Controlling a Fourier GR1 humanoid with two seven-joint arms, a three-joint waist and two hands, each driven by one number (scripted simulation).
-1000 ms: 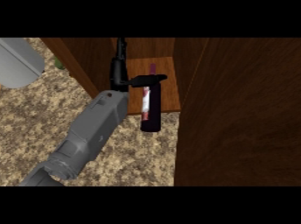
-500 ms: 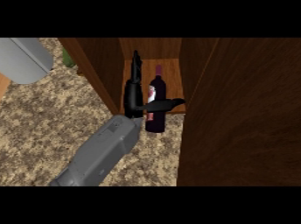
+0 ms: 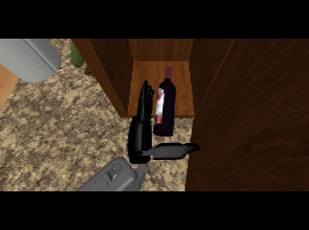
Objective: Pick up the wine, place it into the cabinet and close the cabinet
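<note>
The wine bottle (image 3: 164, 110), dark with a white and red label, rests on the shelf of the open cabinet (image 3: 158, 72), its neck pointing to the back and its base at the shelf's front edge. My left hand (image 3: 141, 134) lies along the bottle's left side with its fingers (image 3: 144, 96) straight and reaching into the cabinet. Its thumb (image 3: 174, 150) sticks out to the right, just below the bottle's base and apart from it. The hand is open and holds nothing. My right hand shows in no view.
The cabinet's dark wooden door (image 3: 263, 126) stands open and fills the right side. A grey rounded appliance (image 3: 18, 58) sits at the upper left, with a green object (image 3: 76, 55) beside the cabinet's left wall. The speckled counter (image 3: 58, 134) spreads to the left.
The bottle has stayed in place on the shelf. My thumb has come off it and the hand has drawn back toward me, fingers straight.
</note>
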